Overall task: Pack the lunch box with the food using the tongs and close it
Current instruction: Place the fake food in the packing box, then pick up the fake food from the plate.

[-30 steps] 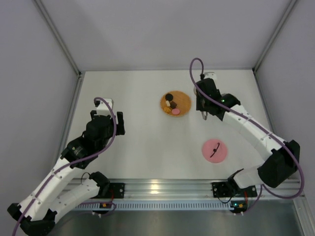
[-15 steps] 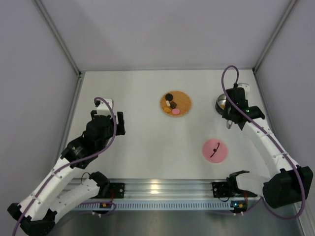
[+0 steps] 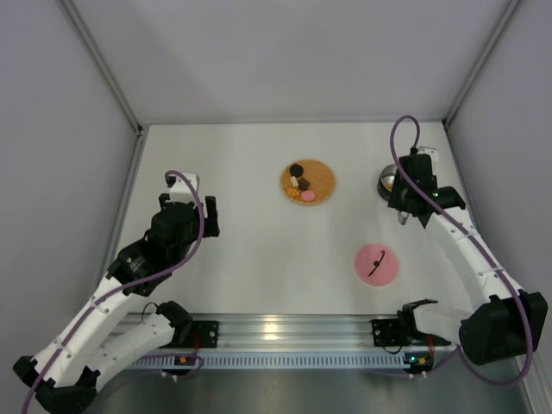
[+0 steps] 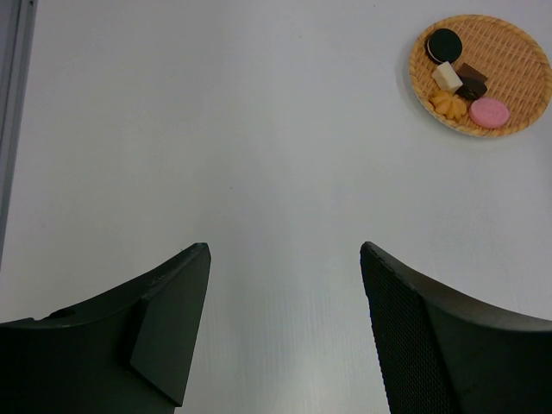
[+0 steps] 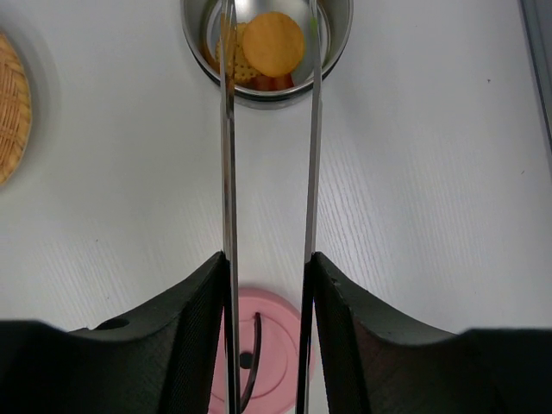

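Tongs (image 5: 227,172) squeezed in right claw (image 5: 267,267), tips ahead over steel lunch box (image 5: 341,47) with round orange cookie (image 5: 272,43) inside, pink lid (image 5: 280,345) down below claw, left claw (image 4: 285,250) wide apart, empty

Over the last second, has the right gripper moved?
Yes. The right gripper, holding the tongs, swung right from the woven mat to the lunch box.
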Robot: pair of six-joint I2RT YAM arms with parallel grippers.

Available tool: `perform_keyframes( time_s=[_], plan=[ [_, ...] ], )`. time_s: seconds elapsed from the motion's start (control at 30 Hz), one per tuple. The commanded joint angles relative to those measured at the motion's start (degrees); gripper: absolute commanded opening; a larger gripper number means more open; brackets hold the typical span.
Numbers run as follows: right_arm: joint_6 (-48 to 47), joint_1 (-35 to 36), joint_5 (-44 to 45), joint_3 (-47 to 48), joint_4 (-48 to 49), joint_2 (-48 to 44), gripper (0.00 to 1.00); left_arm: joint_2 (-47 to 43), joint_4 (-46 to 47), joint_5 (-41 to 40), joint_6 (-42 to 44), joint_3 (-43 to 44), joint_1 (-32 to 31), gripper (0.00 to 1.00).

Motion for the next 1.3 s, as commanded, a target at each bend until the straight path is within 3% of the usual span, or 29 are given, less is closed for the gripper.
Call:
perform_keyframes(
  time_s=[0.0, 0.37, 0.83, 1.27],
  plan=[
    [-0.9, -0.7, 0.1, 0.3, 2.6, -0.8, 0.43, 0.0, 1.9, -0.3, 0.4, -0.4, 0.0, 0.75],
    [-1.1, 0.8, -3.5, 4.5, 1.6, -1.3, 0.43, -0.2, 1.9, -0.2, 0.4, -0.4, 0.1, 0.76],
    [2.2, 21.8, -7.5, 14.2, 6.0, 10.4, 0.43, -0.1, 1.9, -0.4, 0.4, -0.5, 0.1, 0.76],
    [3.2, 28.4, -9.3, 13.8, 9.7, 17.7, 0.40, 0.0, 1.9, -0.3, 0.5, -0.5, 0.0, 0.76]
  ],
)
